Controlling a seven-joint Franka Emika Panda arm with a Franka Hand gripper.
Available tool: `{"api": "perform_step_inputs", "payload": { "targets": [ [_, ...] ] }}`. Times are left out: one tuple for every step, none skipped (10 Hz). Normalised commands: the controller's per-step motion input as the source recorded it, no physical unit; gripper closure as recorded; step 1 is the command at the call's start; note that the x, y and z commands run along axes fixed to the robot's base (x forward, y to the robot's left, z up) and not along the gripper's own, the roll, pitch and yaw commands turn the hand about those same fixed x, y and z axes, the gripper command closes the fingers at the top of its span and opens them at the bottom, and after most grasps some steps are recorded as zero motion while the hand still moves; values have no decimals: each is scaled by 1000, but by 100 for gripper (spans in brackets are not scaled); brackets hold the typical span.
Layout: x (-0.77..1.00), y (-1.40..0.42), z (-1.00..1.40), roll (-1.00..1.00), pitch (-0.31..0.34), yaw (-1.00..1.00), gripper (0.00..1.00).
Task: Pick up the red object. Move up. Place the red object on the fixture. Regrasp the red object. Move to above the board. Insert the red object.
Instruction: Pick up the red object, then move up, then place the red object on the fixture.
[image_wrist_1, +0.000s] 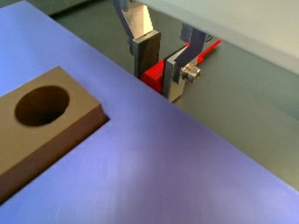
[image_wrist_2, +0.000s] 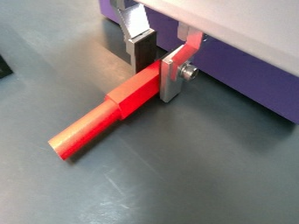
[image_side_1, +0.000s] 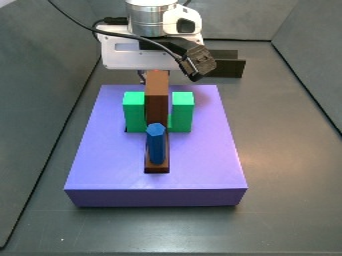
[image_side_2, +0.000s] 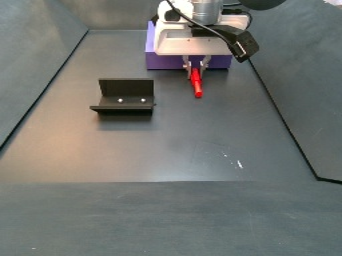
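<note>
While the arm leans low over the dark counter, its hand sits just beside the near wall of the board, with its two silver fingers pinching the red object by its thicker end; the dark pads press against the piece's flanks, and the thinner end juts free from between the plates. The red object lies flat along the counter in a side view, its gripped end close to the board's edge and its free tip pointing out over the open floor; whether the gripped end touches the board's wall cannot be told. In a wrist view the purple top of the board runs right up to its rim, and the hand shows just past that rim with a strip of red object between the plates; the brown slab with its round hole lies well back from that edge. On the board two green blocks stand at the far end, the brown slab runs between them, and the blue cylinder stands on the slab's near part. The fixture rests well apart from the red object, with bare counter between them; wide bare floor spreads on the side away from the board, bounded by upright grey walls.
</note>
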Motion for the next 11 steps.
{"api": "perform_step_inputs", "payload": {
  "targets": [
    [0, 0, 0, 0, 0, 0, 100],
    [0, 0, 0, 0, 0, 0, 100],
    [0, 0, 0, 0, 0, 0, 100],
    [0, 0, 0, 0, 0, 0, 100],
    [0, 0, 0, 0, 0, 0, 100],
    [0, 0, 0, 0, 0, 0, 100],
    [0, 0, 833, 0, 0, 0, 100],
    [28, 53, 683, 6, 44, 29, 100],
    [27, 41, 526, 1, 63, 28, 100],
    [40, 17, 183, -18, 39, 17, 100],
    [0, 63, 0, 0, 14, 0, 100]
  ]
}}
